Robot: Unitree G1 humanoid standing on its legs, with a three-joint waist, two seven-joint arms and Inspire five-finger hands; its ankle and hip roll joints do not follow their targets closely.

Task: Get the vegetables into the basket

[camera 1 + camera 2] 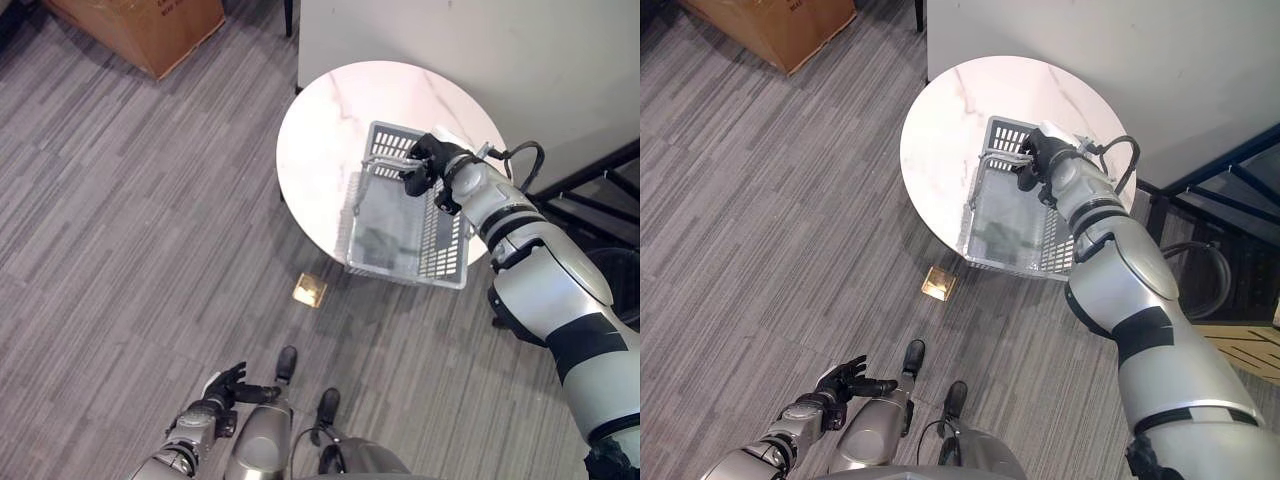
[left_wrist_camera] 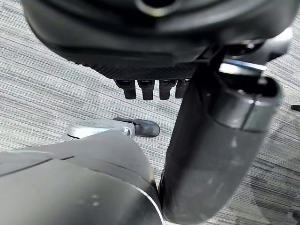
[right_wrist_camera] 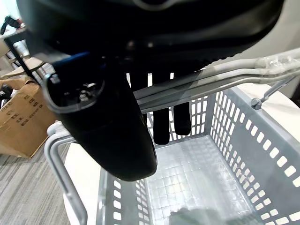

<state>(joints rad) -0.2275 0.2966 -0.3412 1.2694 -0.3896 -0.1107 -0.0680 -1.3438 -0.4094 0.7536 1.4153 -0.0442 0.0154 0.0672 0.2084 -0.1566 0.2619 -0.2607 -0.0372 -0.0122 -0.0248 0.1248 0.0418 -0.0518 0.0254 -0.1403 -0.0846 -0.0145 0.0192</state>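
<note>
A grey plastic basket (image 1: 408, 268) stands on the near side of a round white marble table (image 1: 330, 130), its front end hanging over the table's edge. My right hand (image 1: 428, 163) is shut on the basket's wire handle (image 3: 225, 77), fingers curled over the bars and the thumb beneath. A dark greenish patch shows at the basket's floor; I cannot tell what it is. My left hand (image 1: 228, 385) hangs low over the floor with relaxed fingers and holds nothing.
A small yellowish object (image 1: 309, 290) lies on the grey striped carpet just in front of the table. A cardboard box (image 1: 140, 25) stands at the far left. A white wall runs behind the table, and dark metal framing (image 1: 600, 190) stands to the right.
</note>
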